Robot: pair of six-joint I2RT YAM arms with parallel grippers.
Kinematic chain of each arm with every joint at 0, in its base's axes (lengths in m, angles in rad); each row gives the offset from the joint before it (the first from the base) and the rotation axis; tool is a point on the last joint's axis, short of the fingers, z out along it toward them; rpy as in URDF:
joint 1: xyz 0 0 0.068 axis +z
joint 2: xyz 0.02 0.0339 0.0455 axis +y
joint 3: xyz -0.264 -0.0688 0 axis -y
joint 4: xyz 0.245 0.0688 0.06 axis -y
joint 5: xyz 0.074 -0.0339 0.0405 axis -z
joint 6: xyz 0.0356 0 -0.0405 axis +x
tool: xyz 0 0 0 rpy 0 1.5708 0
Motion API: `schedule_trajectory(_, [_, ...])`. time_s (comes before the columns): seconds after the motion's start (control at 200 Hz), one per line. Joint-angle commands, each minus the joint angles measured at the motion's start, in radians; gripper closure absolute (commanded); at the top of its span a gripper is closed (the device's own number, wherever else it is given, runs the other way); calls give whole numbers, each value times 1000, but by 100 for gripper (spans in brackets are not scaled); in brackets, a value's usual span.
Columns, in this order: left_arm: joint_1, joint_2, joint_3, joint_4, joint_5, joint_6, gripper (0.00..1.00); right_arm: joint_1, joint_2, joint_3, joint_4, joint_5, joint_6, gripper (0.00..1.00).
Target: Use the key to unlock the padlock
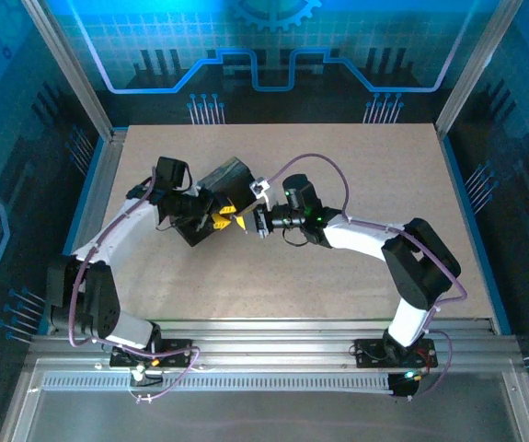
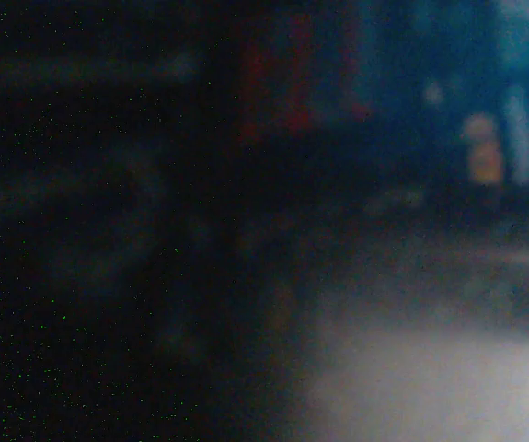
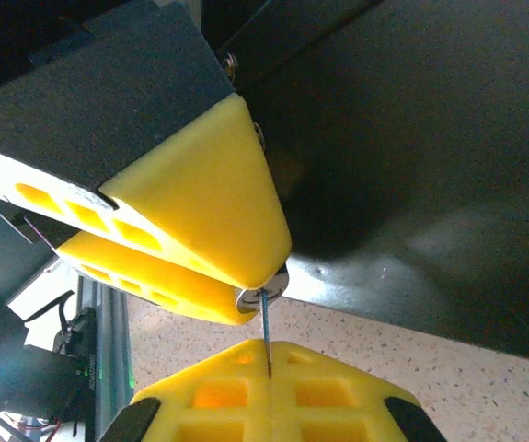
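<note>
In the right wrist view my right gripper [image 3: 270,357] is shut on the key [image 3: 266,324], a thin sliver standing up from between its yellow fingertips. The key's tip meets the silvery round end of the padlock [image 3: 266,293]. The padlock is pinched between the two yellow fingers [image 3: 204,189] of my left gripper, and the rest of its body is hidden by them. From above, the left gripper [image 1: 224,215] and right gripper [image 1: 248,224] meet tip to tip at mid-table. The left wrist view is dark and blurred.
A dark box [image 1: 227,177] lies just behind the two grippers, and its dark side [image 3: 411,138] looms close in the right wrist view. Speckled tabletop [image 1: 338,295] spreads to the right and front, and metal frame posts stand at the table's corners.
</note>
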Motion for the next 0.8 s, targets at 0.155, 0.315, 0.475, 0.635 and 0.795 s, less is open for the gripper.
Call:
schedule_trajectory(0.155, [-27, -17, -27, -57, 133, 4, 100, 5, -12, 91, 33, -63, -55, 100])
schedule_trajectory(0.315, [12, -27, -27, -26, 129, -31, 100, -1, 6, 130, -199, -130, -161, 100])
schedule_trajectory(0.475, [39, -41, -24, -35, 150, -30, 100, -13, -4, 92, -303, -162, -234, 100])
schedule_trajectory(0.635, [72, -58, -52, -40, 173, -32, 100, -34, -60, 44, -328, -191, -265, 100])
schedule_trajectory(0.795, [78, -50, -43, -49, 196, -27, 100, -54, -74, 34, -323, -189, -266, 100])
